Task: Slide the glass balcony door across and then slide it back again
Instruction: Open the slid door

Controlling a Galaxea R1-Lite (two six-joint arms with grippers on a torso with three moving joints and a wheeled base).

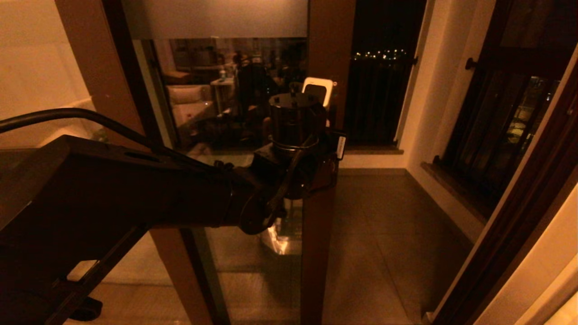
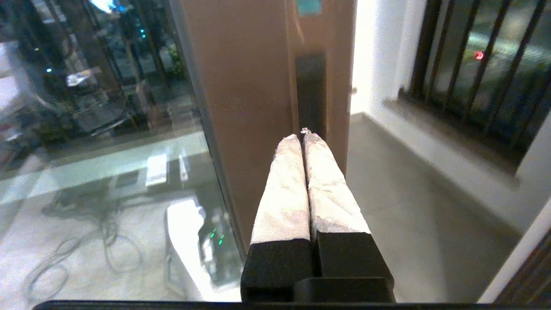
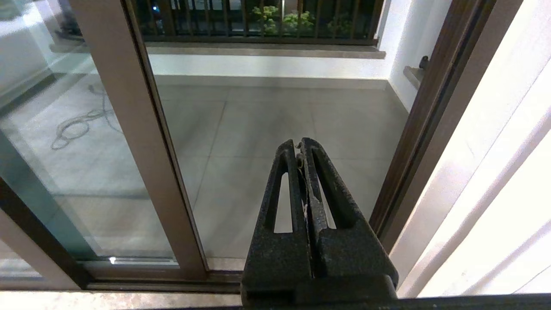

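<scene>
My left claw is pinched fully shut with nothing between its pale wrapped fingers, and its tips point straight at the tall glass balcony door in its brown frame, right at the bottom end of the narrow dark recessed handle slot in the door's upright stile. The slot's long axis runs vertically up the stile, and from my left claw it lies dead ahead and slightly upward; whether my tips already touch its lip I cannot tell. The glass pane stretches away from the stile on the side toward the lit room reflections, while the open doorway and the grey tiled balcony floor lie on the stile's other side. So any push has to go sideways, across that vertical axis. My right claw is also closed and empty, parked low, well apart from the stile, so my left arm is plainly the nearer one.
</scene>
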